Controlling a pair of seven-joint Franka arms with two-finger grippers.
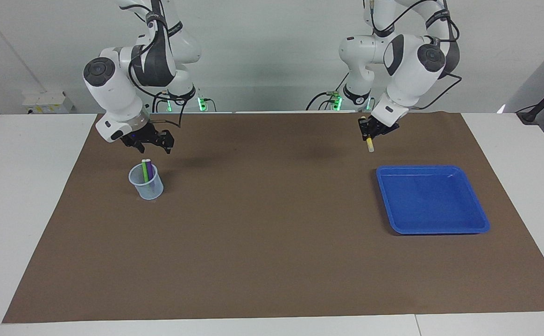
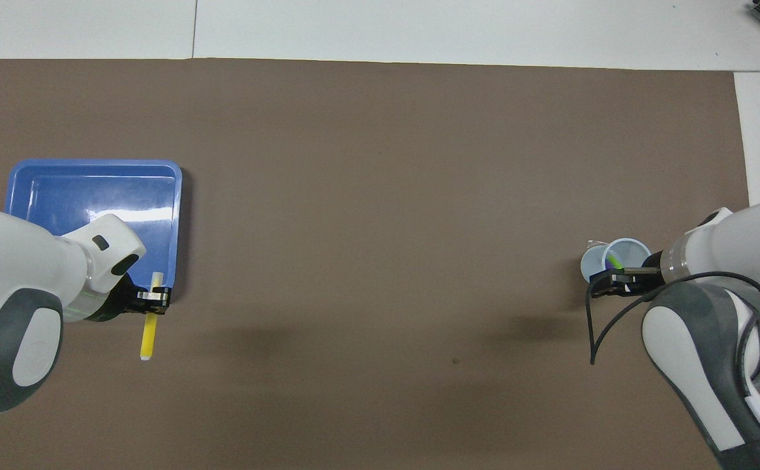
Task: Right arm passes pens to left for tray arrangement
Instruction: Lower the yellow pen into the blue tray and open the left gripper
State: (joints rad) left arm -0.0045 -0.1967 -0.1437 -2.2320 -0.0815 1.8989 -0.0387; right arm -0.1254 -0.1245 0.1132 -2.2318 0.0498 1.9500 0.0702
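Yellow pen [image 1: 370, 144] in left hand [image 1: 369, 130]

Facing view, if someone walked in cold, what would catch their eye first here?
Probably the blue tray at the left arm's end of the brown mat, with nothing in it. Next, the left gripper, up in the air above the mat at the tray's robot-side edge, holds the yellow pen roughly level. At the right arm's end, the right gripper hangs over a small cup with the purple and green pens standing in it.
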